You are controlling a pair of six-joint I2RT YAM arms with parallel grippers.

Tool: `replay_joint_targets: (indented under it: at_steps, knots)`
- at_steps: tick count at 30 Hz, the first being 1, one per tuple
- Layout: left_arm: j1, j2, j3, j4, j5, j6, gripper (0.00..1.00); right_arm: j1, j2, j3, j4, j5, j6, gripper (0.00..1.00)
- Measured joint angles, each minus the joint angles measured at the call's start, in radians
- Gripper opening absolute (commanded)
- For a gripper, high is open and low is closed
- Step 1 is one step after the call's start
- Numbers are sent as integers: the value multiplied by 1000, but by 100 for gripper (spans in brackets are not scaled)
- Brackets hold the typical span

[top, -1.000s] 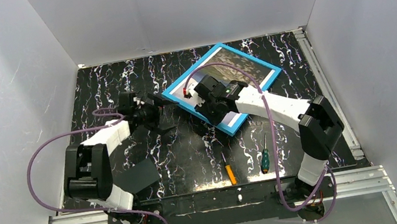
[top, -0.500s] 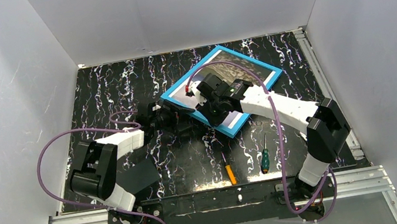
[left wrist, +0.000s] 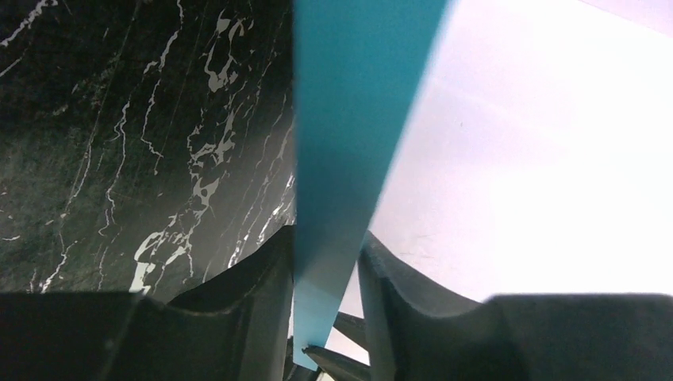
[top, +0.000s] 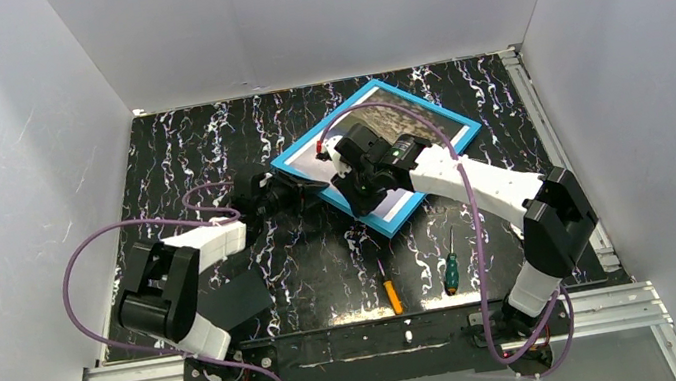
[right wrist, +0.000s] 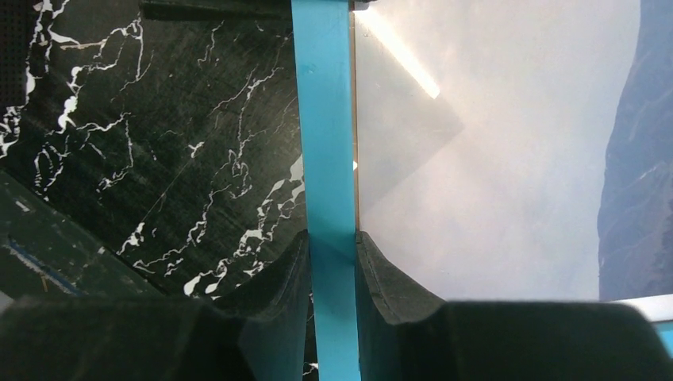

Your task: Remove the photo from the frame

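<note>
shows a thin bright-blue rectangular picture frame (right wrist: 325, 119) lying askew on a black, white-veined marbled counter (top: 205, 140), with the large landscape print of pale sky and blue mountains (right wrist: 492, 159) seated inside it, face up. pinched on its near-left rail by left jaws and right jaws, close together, likely to steady and tip it for freeing the print. leaves bare counter far left; orange-handled screwdriver (top: 391, 295) and green-handled screwdriver (top: 451, 275) near the front edge.
</note>
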Motion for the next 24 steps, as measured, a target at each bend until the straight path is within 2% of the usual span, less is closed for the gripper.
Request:
replay_joint_targets:
  at_steps: [2,6,8,10,16,24]
  knots:
    - [0,-12,3,-13,-7,9,13,0,0,0,0,-11,13,4]
    - [-3,-62,36,-117,-13,73,0,12,-19,-1,0,-14,42,38]
    - [-3,-91,63,-186,-11,93,0,22,-48,-8,8,-5,57,56]
    - [-1,-117,87,-267,-12,113,0,41,-103,-28,13,16,79,67]
    - [22,-178,152,-539,-11,163,0,119,-291,-82,10,116,111,70]
    - [78,-294,322,-964,-15,256,0,227,-583,-284,-4,259,85,71]
